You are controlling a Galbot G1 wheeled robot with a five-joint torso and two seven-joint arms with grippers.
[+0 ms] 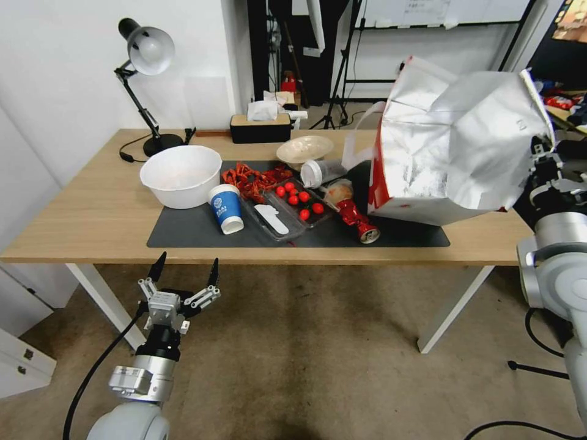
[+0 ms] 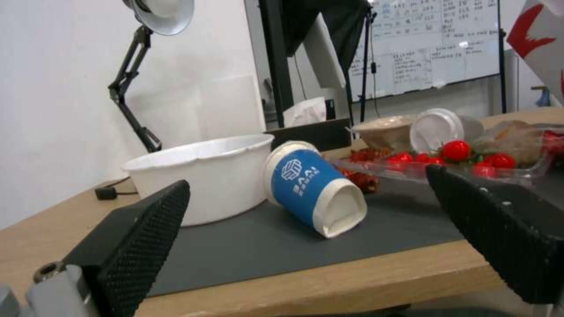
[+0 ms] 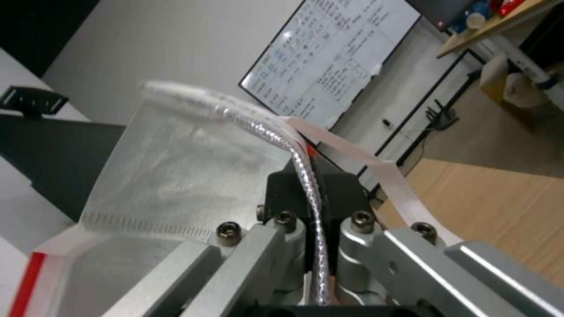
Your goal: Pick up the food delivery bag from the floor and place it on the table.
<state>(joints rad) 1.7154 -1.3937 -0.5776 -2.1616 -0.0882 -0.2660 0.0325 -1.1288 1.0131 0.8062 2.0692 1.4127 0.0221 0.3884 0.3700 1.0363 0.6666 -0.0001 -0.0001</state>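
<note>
The food delivery bag [image 1: 452, 146], white with silver foil lining and a red side panel, leans tilted over the right end of the table [image 1: 92, 214]. Its lower edge is at the right end of the dark grey mat [image 1: 183, 232]; I cannot tell whether it rests there. My right gripper [image 1: 541, 143] is shut on the bag's upper rim. In the right wrist view the gripper [image 3: 310, 176] pinches the foil rim [image 3: 176, 176], with a white handle [image 3: 376, 167] beside it. My left gripper [image 1: 185, 269] hangs open above the floor [image 1: 306, 354], just before the table's front edge.
On the mat are a white bowl [image 1: 181, 175], a tipped blue cup [image 1: 225, 208], a clear tray of tomatoes [image 1: 298, 201] and a crushed red can [image 1: 361, 223] close to the bag. A desk lamp [image 1: 143, 55], tissue box [image 1: 260, 125] and beige bowl [image 1: 304, 148] stand behind.
</note>
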